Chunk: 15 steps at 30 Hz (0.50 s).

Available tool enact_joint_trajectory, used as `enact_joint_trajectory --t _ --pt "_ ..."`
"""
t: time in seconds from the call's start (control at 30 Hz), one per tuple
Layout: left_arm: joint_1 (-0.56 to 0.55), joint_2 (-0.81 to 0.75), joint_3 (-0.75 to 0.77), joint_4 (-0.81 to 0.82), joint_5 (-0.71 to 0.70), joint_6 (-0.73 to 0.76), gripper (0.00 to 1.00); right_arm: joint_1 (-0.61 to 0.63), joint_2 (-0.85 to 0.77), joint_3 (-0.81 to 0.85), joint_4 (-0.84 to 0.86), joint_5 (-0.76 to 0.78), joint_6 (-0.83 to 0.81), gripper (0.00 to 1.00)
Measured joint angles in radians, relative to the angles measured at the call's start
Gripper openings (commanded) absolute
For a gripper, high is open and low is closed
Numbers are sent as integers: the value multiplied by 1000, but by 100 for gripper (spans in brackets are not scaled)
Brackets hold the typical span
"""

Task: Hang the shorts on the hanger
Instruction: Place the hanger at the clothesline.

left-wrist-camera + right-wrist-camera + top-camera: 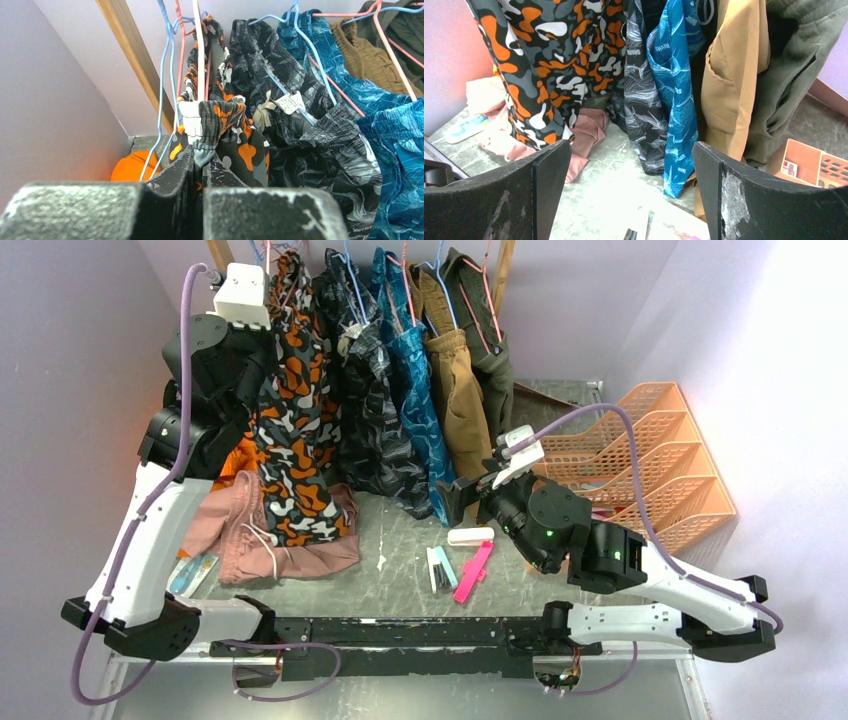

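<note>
Orange camouflage shorts (295, 440) on pink hanger (201, 45), release pending
The right tool (631, 155) gapes empty above the tabletop (400, 540); farther back, the left tool (200, 162) pinches the shorts' waistband (210, 120), already draped over the hanger; letting go seems all that remains.

so the shorts (295, 440) hang at the far left of the row of hung clothes (420, 390) along the back of the worktop (400, 550), the hanger (200, 50) right at their top, their lower end resting on a heap of drawstring shorts (300, 555), and stacked trays (650, 450) off to the right
</note>
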Motion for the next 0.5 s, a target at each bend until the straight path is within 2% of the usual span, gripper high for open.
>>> enact_joint_trajectory --t 0.3,0.5 --pt "2 2 -8 36 19 26 7 0 -19 -34 1 0 0 96" --pt "2 -56 -143 84 69 35 7 0 -19 -41 1 0 0 96"
